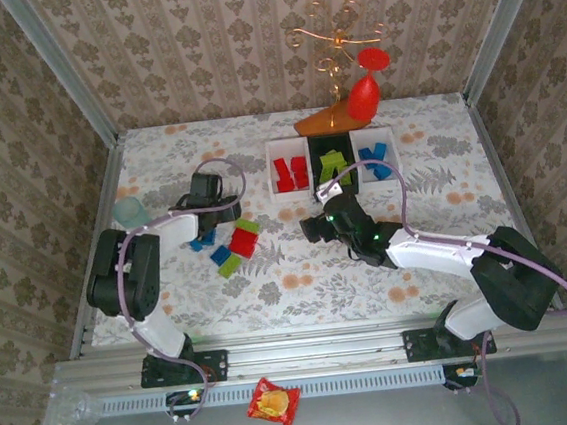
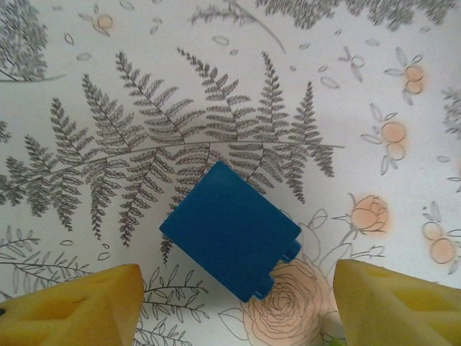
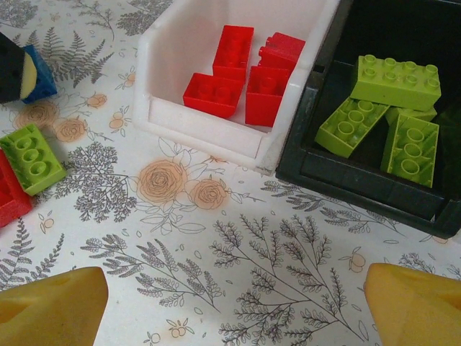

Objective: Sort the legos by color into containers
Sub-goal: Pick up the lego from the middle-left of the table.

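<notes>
A blue lego (image 2: 230, 229) lies on its side on the floral cloth, just ahead of my left gripper (image 2: 234, 317), which hangs open over it with both yellow pads (image 2: 72, 306) clear of it. From above, the left gripper (image 1: 202, 223) hovers by loose blue (image 1: 220, 254), red (image 1: 243, 241) and green (image 1: 230, 266) legos. Three containers stand in a row: a white one (image 1: 272, 173) with red legos, a black one (image 1: 316, 159) with green legos (image 3: 389, 108), a white one (image 1: 357, 155) with blue legos. My right gripper (image 1: 325, 203) is open and empty in front of them.
A teal cup (image 1: 130, 209) stands at the left edge beside the left arm. A red and gold ornament (image 1: 362, 89) stands behind the containers. A red snack packet (image 1: 274, 402) lies on the front rail. A green lego (image 3: 29, 158) lies left of the right gripper.
</notes>
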Available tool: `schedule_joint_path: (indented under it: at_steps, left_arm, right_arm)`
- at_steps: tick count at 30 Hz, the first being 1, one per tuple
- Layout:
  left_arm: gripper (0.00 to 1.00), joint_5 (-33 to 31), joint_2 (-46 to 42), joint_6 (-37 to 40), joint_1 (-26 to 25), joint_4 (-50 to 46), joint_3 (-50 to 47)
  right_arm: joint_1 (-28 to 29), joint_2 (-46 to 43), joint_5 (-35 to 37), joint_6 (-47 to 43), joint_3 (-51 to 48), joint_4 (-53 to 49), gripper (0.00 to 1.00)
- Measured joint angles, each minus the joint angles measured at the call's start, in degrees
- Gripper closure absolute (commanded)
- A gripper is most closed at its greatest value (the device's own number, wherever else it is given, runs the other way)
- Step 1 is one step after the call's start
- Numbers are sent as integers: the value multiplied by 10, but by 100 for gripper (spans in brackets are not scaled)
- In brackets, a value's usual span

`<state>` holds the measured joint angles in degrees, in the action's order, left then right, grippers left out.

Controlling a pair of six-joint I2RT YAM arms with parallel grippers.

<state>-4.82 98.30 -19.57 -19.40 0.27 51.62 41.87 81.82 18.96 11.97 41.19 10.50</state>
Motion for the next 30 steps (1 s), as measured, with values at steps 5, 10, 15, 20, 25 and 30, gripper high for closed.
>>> schedule_joint_path:
  at_steps: [5, 10, 15, 20, 25, 30]
  left_arm:
    - [29, 8, 40, -3, 0, 0, 14]
    - [33, 12, 62, -3, 0, -2, 47]
    - [42, 5, 97, 1, -1, -9, 88]
    - [61, -11, 118, 17, -6, -13, 117]
    - [76, -30, 121, 43, -26, -12, 123]
    - [76, -35, 73, 53, -77, -4, 116]
  right_arm:
    - [-1, 0, 0, 1, 0, 0, 7]
    - [-1, 0, 0, 2, 0, 0, 7]
    - [-2, 0, 0, 1, 0, 0, 7]
    - [-3, 0, 0, 2, 0, 0, 7]
    - [-5, -4, 6, 4, -1, -2, 6]
    - [-31, -65, 25, 36, -20, -29, 5]
